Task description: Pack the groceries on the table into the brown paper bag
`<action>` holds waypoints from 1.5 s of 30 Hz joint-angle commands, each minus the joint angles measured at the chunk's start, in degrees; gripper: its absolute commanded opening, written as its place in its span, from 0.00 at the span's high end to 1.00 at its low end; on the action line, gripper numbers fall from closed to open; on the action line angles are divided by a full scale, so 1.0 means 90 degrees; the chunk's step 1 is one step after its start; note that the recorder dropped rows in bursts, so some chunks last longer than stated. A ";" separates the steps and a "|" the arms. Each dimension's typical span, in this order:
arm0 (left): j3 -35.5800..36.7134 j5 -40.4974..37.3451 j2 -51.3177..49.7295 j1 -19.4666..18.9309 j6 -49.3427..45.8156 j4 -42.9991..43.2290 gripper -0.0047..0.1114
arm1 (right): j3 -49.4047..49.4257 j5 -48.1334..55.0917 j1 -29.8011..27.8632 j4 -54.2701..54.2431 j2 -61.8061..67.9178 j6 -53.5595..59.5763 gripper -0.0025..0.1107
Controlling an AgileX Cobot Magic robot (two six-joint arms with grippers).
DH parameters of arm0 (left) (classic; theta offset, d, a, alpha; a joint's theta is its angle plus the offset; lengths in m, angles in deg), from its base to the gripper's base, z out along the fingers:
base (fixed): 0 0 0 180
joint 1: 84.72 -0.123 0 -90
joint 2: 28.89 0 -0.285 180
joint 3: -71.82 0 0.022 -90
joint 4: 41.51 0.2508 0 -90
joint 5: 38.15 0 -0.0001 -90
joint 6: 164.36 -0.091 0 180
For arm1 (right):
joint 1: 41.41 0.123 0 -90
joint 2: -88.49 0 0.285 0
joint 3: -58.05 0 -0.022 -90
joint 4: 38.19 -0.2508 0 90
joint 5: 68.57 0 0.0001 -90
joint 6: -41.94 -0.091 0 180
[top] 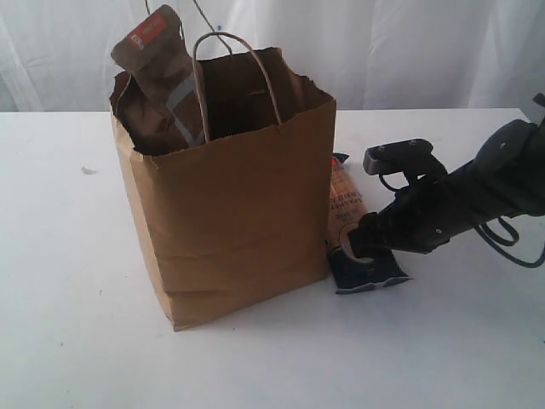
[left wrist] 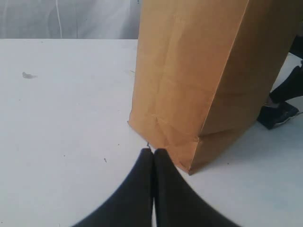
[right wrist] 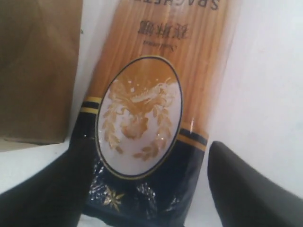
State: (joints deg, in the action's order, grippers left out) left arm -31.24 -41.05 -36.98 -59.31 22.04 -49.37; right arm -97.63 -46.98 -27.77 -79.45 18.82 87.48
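The tall brown paper bag (top: pixel 238 213) stands open on the white table (top: pixel 68 298). A dark-brown pouch (top: pixel 157 64) with a red label sticks up out of its far left corner. The long orange-navy packet (top: pixel 345 200) lies on the table just right of the bag. My right gripper (top: pixel 362 243) is open and straddles its navy end. In the right wrist view one finger (right wrist: pixel 52 189) is at the edge of the packet (right wrist: pixel 156 71) and the other stands apart. My left gripper (left wrist: pixel 154 151) is shut and empty well above the table, away from the bag (left wrist: pixel 203 71). The other groceries are hidden.
A white curtain (top: pixel 426 51) hangs behind the table. A small dark speck (top: pixel 88 170) lies on the tabletop left of the bag. The right arm's black cable (top: pixel 511 239) loops near the right edge. The bag's two handles (top: pixel 247 60) stand up over its mouth.
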 commanded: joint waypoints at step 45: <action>0.0030 -0.0010 0.0033 -0.0030 -0.0033 -0.0067 0.96 | 0.1517 0.2863 -0.0050 0.4347 -0.1905 -0.3423 0.37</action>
State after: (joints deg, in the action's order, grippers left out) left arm -31.24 -41.05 -36.98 -59.31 22.04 -49.37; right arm -84.23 -21.33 -27.77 -40.50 2.94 56.88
